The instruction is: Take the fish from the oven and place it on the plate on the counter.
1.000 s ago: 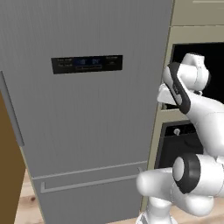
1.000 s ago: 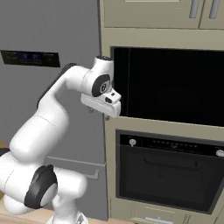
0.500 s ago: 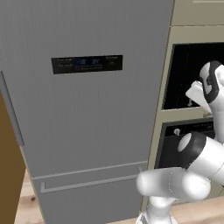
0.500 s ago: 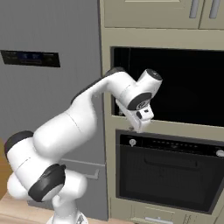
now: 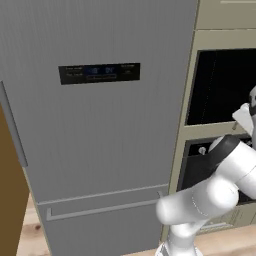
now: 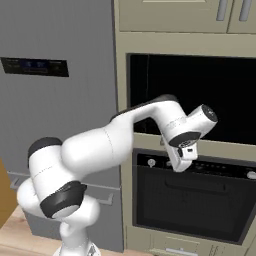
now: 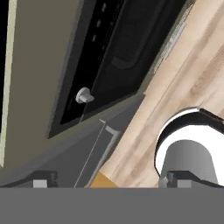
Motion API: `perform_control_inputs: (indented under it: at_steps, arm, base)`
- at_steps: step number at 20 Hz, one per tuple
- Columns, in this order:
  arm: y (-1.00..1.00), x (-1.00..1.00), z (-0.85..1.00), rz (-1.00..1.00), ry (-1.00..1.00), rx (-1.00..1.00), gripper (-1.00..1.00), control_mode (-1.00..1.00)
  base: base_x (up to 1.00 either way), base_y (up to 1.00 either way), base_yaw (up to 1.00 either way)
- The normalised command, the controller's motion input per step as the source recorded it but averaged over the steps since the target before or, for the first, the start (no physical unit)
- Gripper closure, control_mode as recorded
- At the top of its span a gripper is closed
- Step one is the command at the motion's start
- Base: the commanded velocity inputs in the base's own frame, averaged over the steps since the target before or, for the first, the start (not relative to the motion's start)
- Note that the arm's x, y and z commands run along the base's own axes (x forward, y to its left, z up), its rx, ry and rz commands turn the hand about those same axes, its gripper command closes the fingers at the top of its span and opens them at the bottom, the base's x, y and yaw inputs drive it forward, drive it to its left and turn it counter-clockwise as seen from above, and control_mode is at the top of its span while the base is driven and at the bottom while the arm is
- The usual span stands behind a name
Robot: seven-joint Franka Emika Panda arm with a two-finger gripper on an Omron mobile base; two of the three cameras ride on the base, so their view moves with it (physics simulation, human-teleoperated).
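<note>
No brand or legible writing anywhere. The grey fridge (image 5: 100, 130) carries a dark display strip (image 5: 99, 73) with bluish marks too blurred to read. The oven (image 6: 197, 200) has a black control strip with small pale marks, also unreadable, and a round knob (image 7: 84, 95) at its left end.

Oven door shut; dark handle (image 6: 192, 186) across its upper window. The fish sits nowhere visible; nothing can be seen through the dark glass. The black-windowed unit (image 6: 195, 97) sits above the oven in beige cabinetry (image 6: 175, 15).

Pincer (image 6: 182, 161) hangs pointing down, just in front of the oven's control strip near its left end. In the hand view the two fingertips (image 7: 43, 178) rise well apart at the bottom edge, nothing between them: pincer spread, empty. That view looks down the oven front to the wooden floor (image 7: 192, 70).

Change over the last second: the arm has swung from the fridge side, rightward across the upper unit, then lower; a second ago the hand was level with the upper unit's left edge, half a second ago at its lower edge, now at the oven's strip. Base views unchanged otherwise; fridge and cabinetry hold their places.
</note>
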Motion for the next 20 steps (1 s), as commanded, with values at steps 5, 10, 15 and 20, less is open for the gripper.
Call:
perform_control_inputs:
  at_steps: [5, 10, 15, 20]
  arm:
    - [-0.03, 0.09, -0.76, -0.15, 0.04, 0.0, -1.0, -1.0]
    - [-0.01, -0.03, -0.76, -0.13, -0.19, 0.1, -1.0, -1.0]
    - [0.0, -0.31, -0.31, -0.05, -0.38, 0.1, -1.0, -1.0]
    - [-0.05, -0.05, -0.04, -0.05, -0.36, 0.02, -1.0, -1.0]
  base:
    - [0.0, 0.0, 0.0]
    - [0.0, 0.0, 0.0]
    - [0.0, 0.0, 0.0]
    - [0.0, 0.0, 0.0]
